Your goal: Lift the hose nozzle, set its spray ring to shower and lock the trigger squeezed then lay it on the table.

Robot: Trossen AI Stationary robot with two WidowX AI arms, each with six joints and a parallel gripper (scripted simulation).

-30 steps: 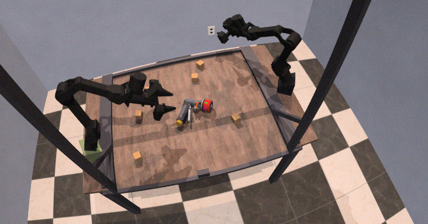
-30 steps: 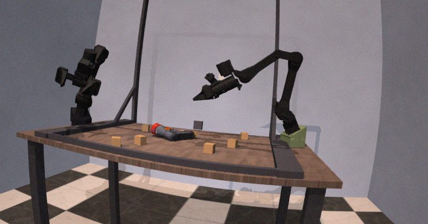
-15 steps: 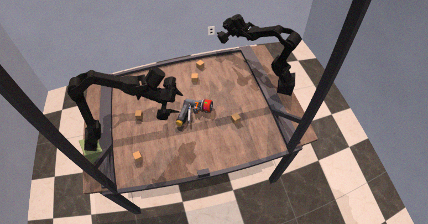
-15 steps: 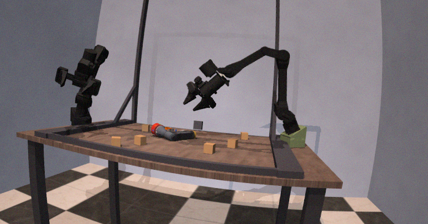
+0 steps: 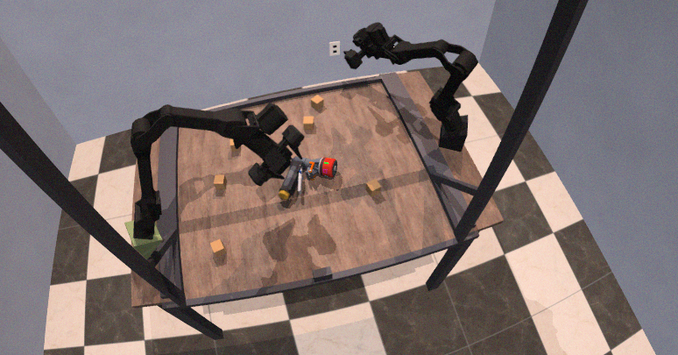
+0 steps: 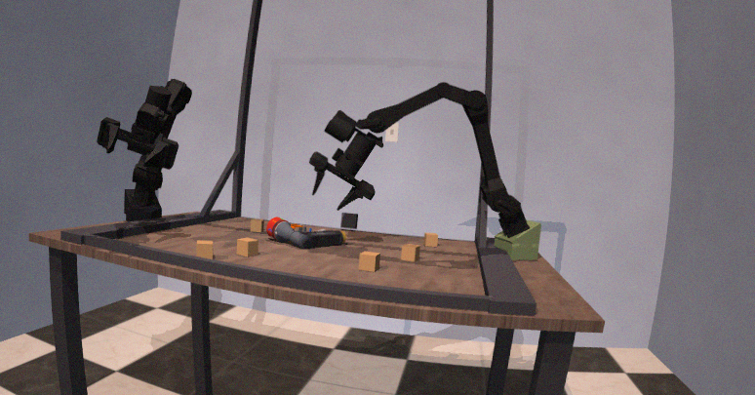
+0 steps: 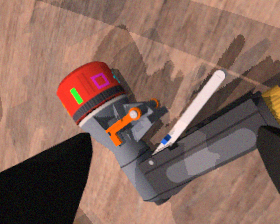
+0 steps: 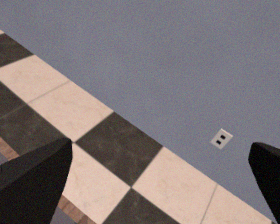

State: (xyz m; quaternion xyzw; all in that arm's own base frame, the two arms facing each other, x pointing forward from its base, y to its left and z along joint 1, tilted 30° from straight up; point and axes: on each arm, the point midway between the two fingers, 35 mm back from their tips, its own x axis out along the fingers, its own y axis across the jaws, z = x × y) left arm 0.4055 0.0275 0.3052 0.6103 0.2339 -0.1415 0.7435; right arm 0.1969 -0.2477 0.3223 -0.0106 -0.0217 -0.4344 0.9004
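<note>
Two sets of fingers are in my charge: the left fingers (image 5: 296,167) (image 6: 326,202) stand wide apart above the nozzle (image 5: 294,167) (image 6: 306,236) (image 7: 191,160), holding nothing; the right fingers are also apart and bare, far off. The nozzle lies on its side near the middle of the bench (image 5: 350,219) (image 6: 169,244). In my left wrist view, the red ring (image 5: 328,167) (image 6: 274,227) (image 7: 88,90) sits at ten o'clock, the white trigger (image 5: 300,181) (image 7: 198,105) at one. I'd square up across the grip before descending, keeping clear of the ring so it doesn't slip between clicks.
</note>
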